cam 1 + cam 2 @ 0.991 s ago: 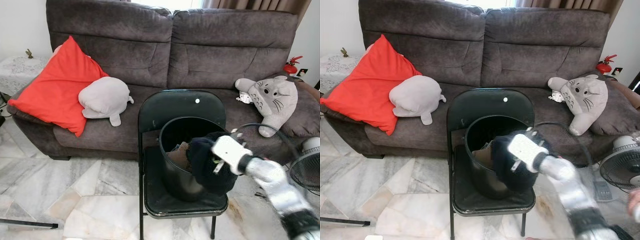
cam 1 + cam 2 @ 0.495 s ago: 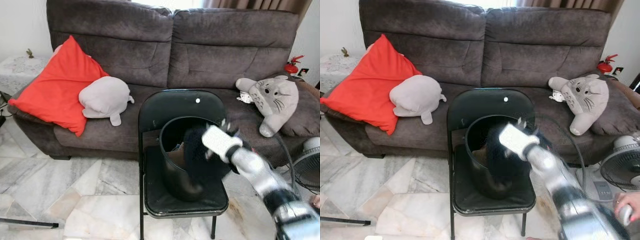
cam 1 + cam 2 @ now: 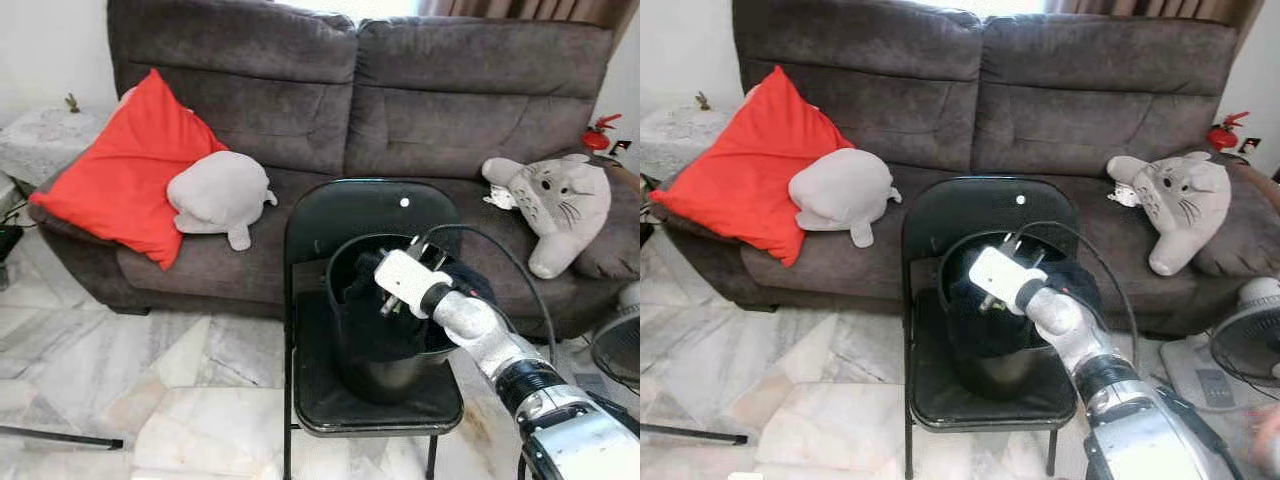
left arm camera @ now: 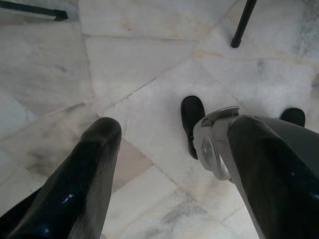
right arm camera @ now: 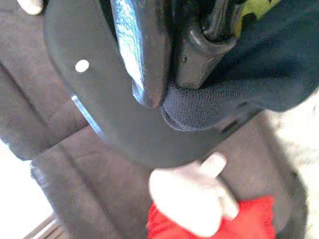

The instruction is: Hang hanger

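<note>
Right gripper (image 5: 169, 74) over black bucket (image 3: 375, 350) on folding chair (image 3: 370, 400), fingers pinching dark garment (image 3: 400, 325) draped over bucket rim; hanger itself hidden, direction unclear. Left gripper (image 4: 169, 164) idle, fingers spread above marble floor (image 4: 149, 50)

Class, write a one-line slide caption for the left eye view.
Right gripper holds dark cloth over a black bin on a chair.

The right gripper (image 3: 385, 290) is now reached over the mouth of the black bucket (image 3: 375, 365), where a second ago it was held over the bucket's right side. The dark garment (image 3: 380, 330) clamped in it is now draped into the bucket rather than hung outside it.
</note>
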